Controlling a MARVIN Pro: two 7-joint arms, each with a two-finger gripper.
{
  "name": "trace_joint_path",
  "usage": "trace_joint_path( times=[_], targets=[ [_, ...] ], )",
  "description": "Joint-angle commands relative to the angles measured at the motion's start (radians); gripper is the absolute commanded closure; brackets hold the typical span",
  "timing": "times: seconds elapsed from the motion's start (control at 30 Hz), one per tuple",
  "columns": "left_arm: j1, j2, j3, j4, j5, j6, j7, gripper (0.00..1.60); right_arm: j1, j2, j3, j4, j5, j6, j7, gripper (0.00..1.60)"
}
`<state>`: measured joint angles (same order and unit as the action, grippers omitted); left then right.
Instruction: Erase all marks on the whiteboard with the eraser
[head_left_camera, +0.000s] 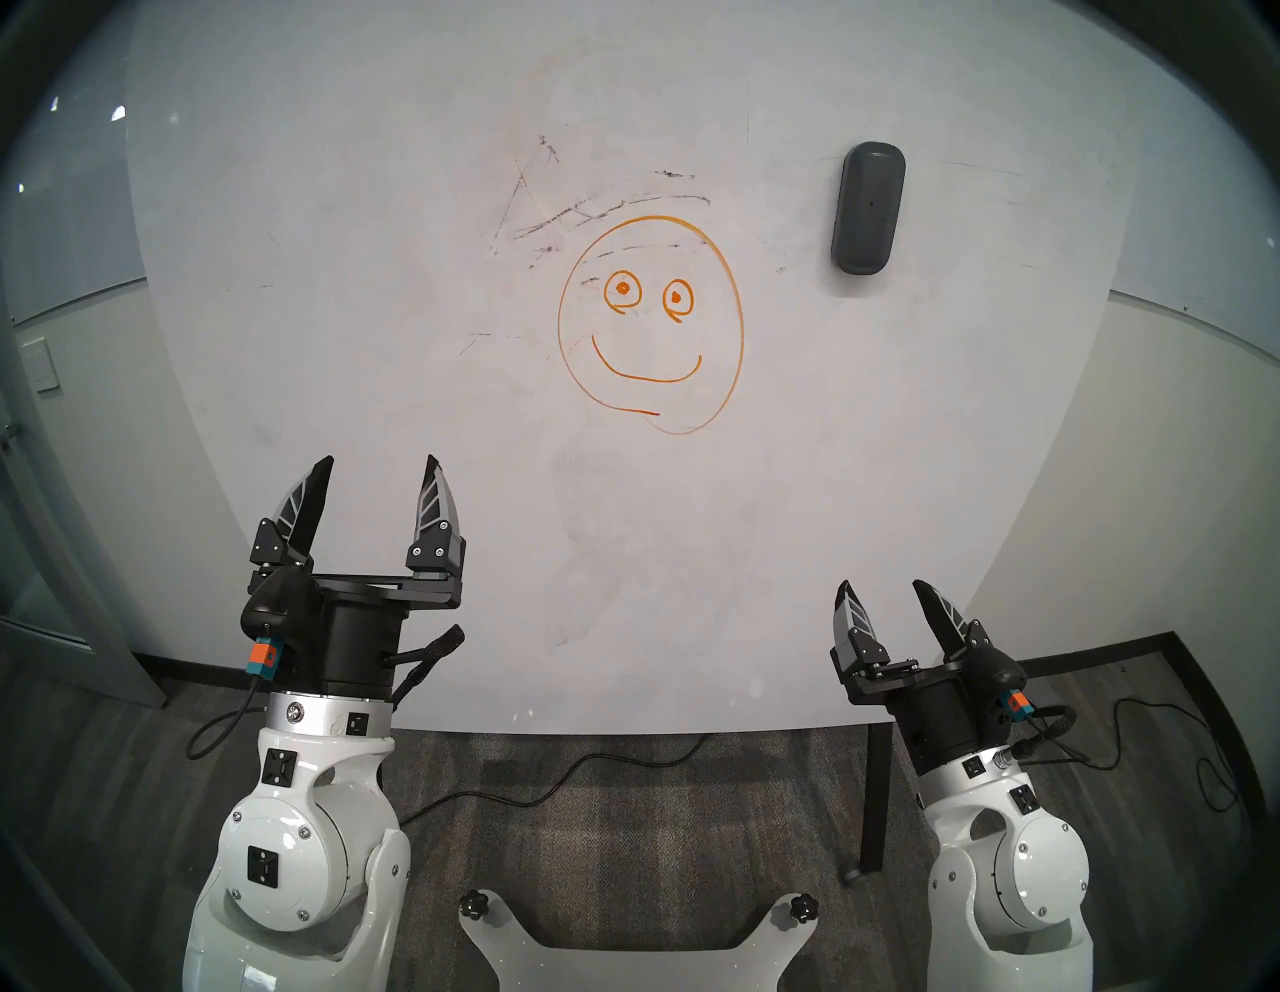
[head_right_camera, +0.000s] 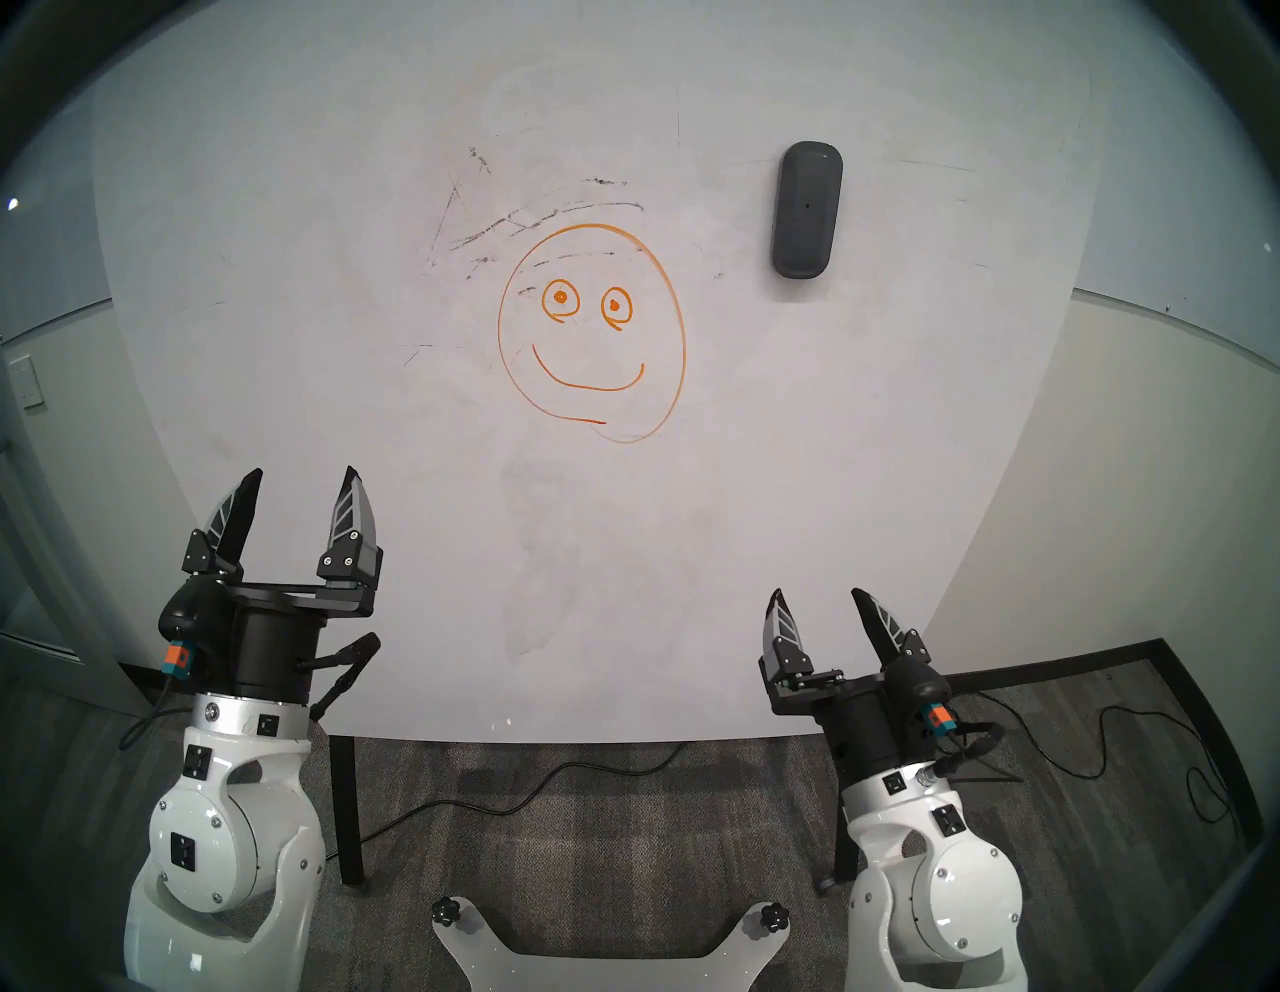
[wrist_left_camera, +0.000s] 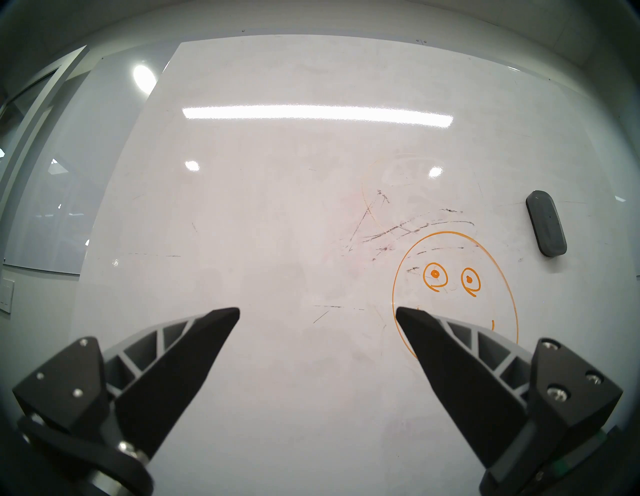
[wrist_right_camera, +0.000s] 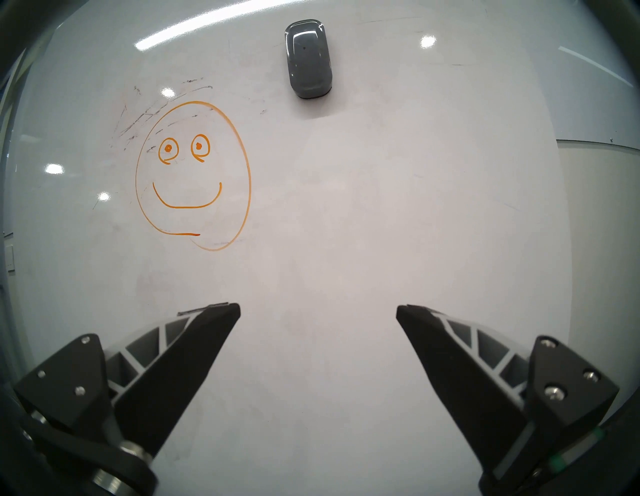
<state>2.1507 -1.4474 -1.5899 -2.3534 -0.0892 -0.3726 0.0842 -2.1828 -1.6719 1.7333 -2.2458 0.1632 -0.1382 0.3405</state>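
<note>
Head stereo left: left gripper (head_left_camera: 379, 463) lower left, jaws spread, empty. Marks (head_left_camera: 650, 324) mid-frame on whiteboard (head_left_camera: 346, 346); faint smudges below, hard to make out. Eraser (head_left_camera: 867, 209) upper right. Right gripper (head_left_camera: 883, 587) lower right, released.

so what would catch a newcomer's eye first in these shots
Most likely the orange smiley face drawn mid-whiteboard, with scratchy black streaks just above and to its left. Next, the dark grey eraser sitting upright on the board, up and right of the face. Both open grippers, left and right, are empty below.
</note>
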Motion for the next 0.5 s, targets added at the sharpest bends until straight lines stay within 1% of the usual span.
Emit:
trace_joint_path(
  times=[0.0,0.23,0.47],
  targets=[
    [-0.001,0.000,0.000,-0.018,0.000,-0.002,0.000,0.00,0.052,-0.003,-0.030,-0.040,-0.025,0.012,-0.013,0.00],
    [-0.001,0.000,0.000,-0.018,0.000,-0.002,0.000,0.00,0.089,0.003,-0.044,-0.059,-0.055,0.043,-0.029,0.00],
    [-0.001,0.000,0.000,-0.018,0.000,-0.003,0.000,0.00,0.123,0.008,-0.033,-0.088,-0.064,0.098,-0.036,0.00]
  ],
)
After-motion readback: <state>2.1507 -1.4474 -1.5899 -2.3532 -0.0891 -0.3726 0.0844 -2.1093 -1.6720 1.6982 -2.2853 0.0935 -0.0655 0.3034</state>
